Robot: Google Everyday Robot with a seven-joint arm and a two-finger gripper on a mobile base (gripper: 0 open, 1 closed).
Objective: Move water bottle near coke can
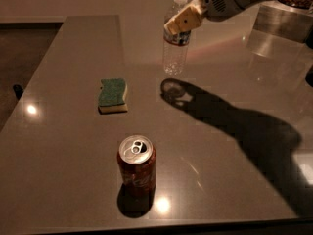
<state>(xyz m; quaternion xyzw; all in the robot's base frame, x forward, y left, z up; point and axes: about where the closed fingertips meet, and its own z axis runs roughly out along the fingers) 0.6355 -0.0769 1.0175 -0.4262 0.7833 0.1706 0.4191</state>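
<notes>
The gripper reaches in from the upper right on a white arm and pinches the water bottle just under its white cap, at the height of the dark label band. One tan finger lies across the front of the bottle; the other is hidden behind it. The bottle hangs upright straight below the gripper, and its base looks to be clear of the table, since its round shadow lies a little apart from it, nearer the camera. The coke can stands upright well away from the gripper, toward the camera and somewhat to the left as seen, with its silver top and pull tab showing. A green sponge lies flat between the two, off to the gripper's lower left in the view, touching neither bottle nor can
</notes>
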